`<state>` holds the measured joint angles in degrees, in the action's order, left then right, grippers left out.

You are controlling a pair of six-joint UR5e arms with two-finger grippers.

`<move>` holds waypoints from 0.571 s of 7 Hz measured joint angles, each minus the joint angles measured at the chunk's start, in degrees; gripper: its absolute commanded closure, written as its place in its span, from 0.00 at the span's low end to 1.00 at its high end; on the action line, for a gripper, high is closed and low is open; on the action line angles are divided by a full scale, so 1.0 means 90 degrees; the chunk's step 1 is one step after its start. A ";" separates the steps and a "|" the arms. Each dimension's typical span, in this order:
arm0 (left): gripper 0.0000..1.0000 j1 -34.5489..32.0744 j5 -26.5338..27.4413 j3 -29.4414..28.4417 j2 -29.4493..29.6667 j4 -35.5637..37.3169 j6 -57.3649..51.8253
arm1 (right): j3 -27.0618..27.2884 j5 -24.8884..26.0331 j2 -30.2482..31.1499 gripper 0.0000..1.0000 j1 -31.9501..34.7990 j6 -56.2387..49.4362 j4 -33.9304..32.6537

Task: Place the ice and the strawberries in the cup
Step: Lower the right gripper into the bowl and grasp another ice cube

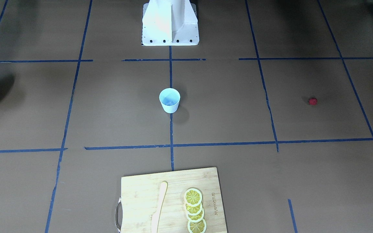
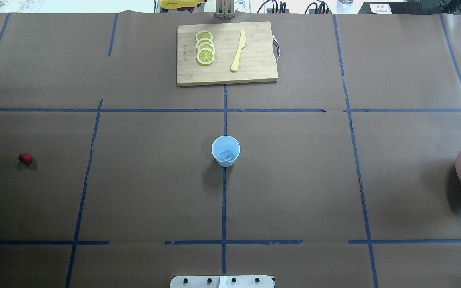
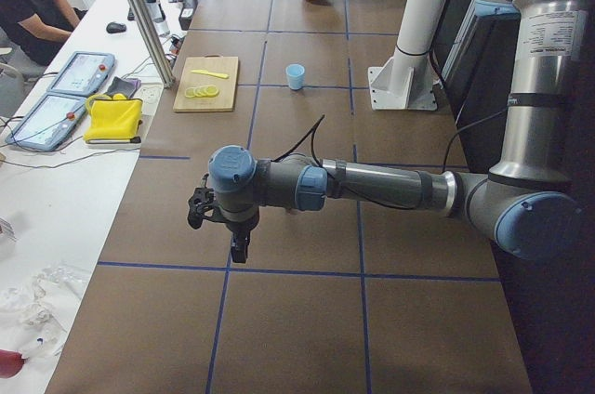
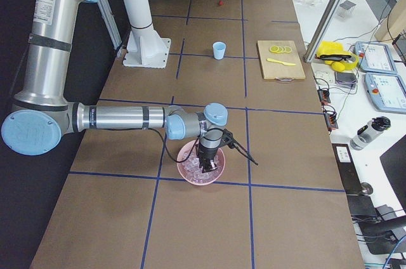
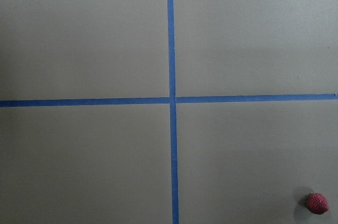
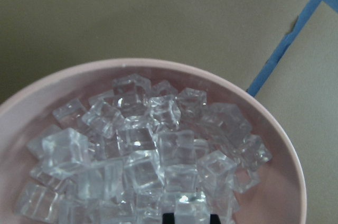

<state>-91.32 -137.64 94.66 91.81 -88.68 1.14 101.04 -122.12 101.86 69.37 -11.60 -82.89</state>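
Observation:
The pale-blue cup (image 2: 225,151) stands upright at the table's middle with one ice cube (image 2: 225,155) inside. More ice (image 6: 142,150) fills the pink bowl (image 4: 219,170) on my right side. My right gripper (image 6: 189,216) is lowered into that bowl, its fingertips a cube's width apart and closed on one ice cube (image 6: 190,205). The strawberry (image 2: 25,158) lies alone on the paper far to my left, at the bottom right corner of the left wrist view (image 5: 317,203). My left gripper (image 3: 240,245) hangs above the table near it; I cannot tell whether it is open or shut.
A wooden cutting board (image 2: 254,72) with lemon slices (image 2: 205,47) and a yellow knife (image 2: 238,51) lies at the table's far edge beyond the cup. Blue tape lines cross the brown paper. A person sits at a side desk (image 3: 37,4).

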 measured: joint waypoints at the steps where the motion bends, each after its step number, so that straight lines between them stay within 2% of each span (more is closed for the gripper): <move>1: 0.00 0.0000 0.0000 0.0009 -0.0002 0.0000 0.0000 | 0.0220 -0.0053 -0.0025 1.00 0.0054 0.0002 -0.0121; 3: 0.00 0.0000 0.0000 0.0013 -0.0006 0.0007 0.0000 | 0.1020 -0.0291 -0.0369 1.00 0.0198 0.0073 -0.1009; 4: 0.00 0.0000 0.0000 0.0015 -0.0006 0.0009 0.0000 | 0.1291 -0.0555 -0.0853 1.00 0.0239 0.0159 -0.1639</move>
<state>-91.32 -137.64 94.79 91.76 -88.60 1.14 112.66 -127.12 94.18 71.53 -10.17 -97.64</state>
